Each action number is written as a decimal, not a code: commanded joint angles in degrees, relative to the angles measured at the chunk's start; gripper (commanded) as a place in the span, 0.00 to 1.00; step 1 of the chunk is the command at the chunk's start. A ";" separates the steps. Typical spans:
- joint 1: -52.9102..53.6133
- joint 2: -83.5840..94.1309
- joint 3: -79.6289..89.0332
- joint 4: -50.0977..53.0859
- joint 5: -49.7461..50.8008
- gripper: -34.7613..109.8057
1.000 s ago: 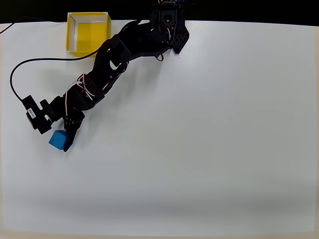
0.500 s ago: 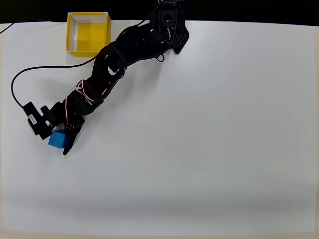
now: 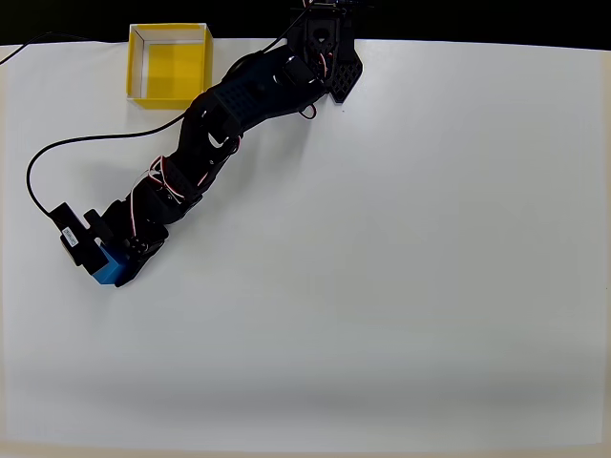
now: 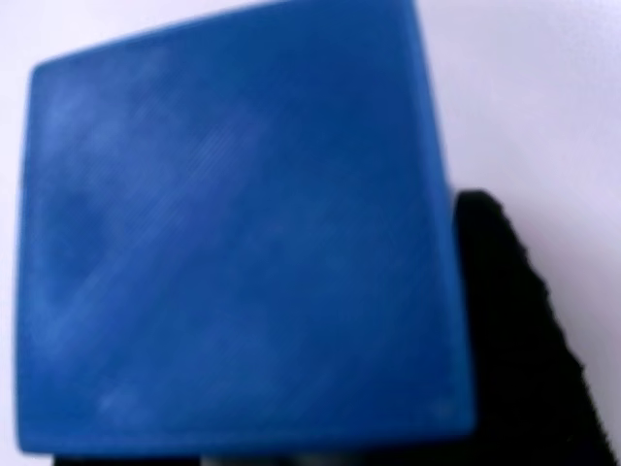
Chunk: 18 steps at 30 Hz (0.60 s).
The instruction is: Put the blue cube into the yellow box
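On the white table (image 3: 401, 267), left of frame, the gripper (image 3: 115, 267) clamps the blue cube (image 3: 107, 271); the yellow box (image 3: 169, 63) sits upper left.

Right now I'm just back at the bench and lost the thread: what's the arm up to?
The arm reaches to the table's left side in the overhead view, its gripper closing around the blue cube. In the wrist view the cube sits right against a dark finger. The yellow box stands at the far edge, with nothing in it yet.

blue cube (image 4: 233, 243) close up, black finger (image 4: 514, 349) beside
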 commanded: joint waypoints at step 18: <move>-0.53 30.06 9.14 7.12 -2.02 0.35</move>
